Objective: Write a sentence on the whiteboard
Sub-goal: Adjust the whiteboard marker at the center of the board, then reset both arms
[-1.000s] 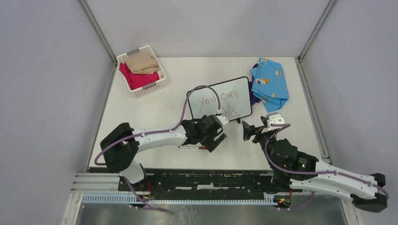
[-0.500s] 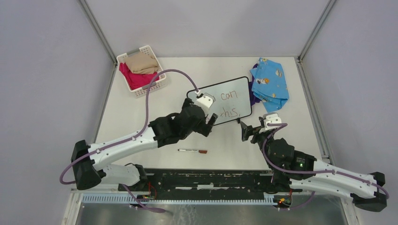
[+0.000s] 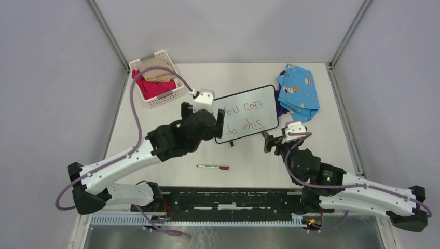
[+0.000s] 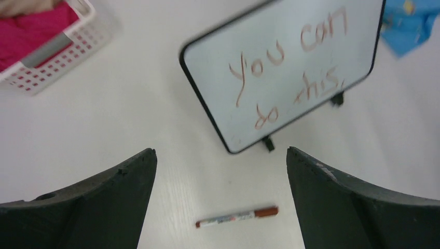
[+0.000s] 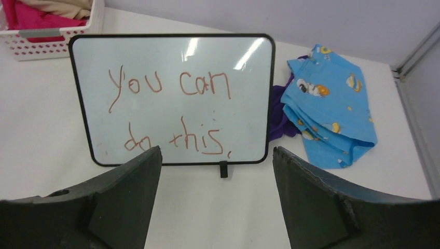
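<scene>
Propped up on far half of white desk [image 3: 155,137]: small white board with thin black frame [image 3: 244,113]. Red words on it: "you can do this,". Writing looks done or nearly. Lying loose in front: thin red-capped marker pen [image 3: 212,167]. Spread wide, holding nothing: left claw [image 4: 220,151], right claw [image 5: 216,150].

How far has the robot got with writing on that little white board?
Done, it seems: the whiteboard stands on its feet and reads "you can do this," in reddish ink. In hand: nothing. Both arms' jaws are open and empty, and the marker lies on the table in front of the board. Left: probably little, unless more words are wanted.
</scene>
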